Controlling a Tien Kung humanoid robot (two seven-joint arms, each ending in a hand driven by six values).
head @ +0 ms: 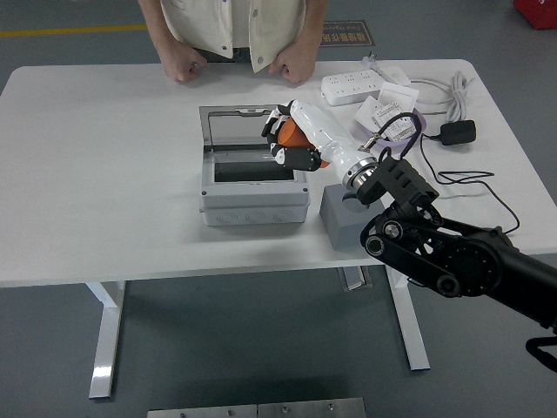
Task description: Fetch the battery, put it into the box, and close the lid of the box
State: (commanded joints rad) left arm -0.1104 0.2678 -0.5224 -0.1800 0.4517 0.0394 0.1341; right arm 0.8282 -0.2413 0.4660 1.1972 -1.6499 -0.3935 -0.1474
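The right hand [291, 144] curls tight around the orange battery [293, 138], holding it over the right part of the open box [253, 187]. It seems tilted, so on release it may catch the rim or strike the upright lid [251, 125].

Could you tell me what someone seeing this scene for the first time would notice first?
The eye goes first to the orange battery gripped in the white right hand, held over the right end of the open grey box at the table's middle. The box's lid stands raised at its back. At the far edge a person rests both fists on the white table, and a power strip and cables lie at the far right.
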